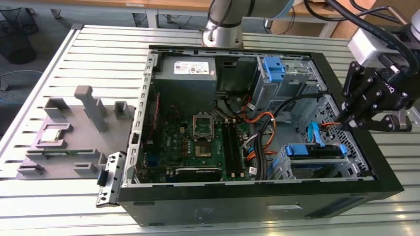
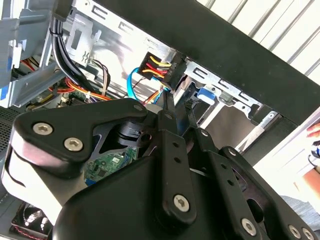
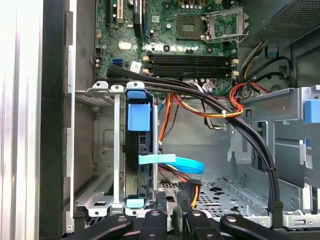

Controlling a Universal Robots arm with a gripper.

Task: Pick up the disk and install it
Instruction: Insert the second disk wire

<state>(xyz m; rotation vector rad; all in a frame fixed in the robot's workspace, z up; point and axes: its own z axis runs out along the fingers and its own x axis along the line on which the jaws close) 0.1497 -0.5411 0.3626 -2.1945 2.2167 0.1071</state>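
The disk [image 3: 137, 150] sits edge-up in its metal bay inside the computer case [image 1: 262, 206], just beside the gripper [image 1: 367, 123], whose fingers [image 3: 160, 200] stand narrow and empty. The exterior view adds the slatted counter [image 1: 105, 54] and a grey parts tray [image 1: 66, 132].

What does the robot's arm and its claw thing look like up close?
The arm is a silver-grey tube with darker joints, and black cables run along it. Its end effector is matte black, built of flat linked bars joined by silver screws, below a pale grey wrist block.
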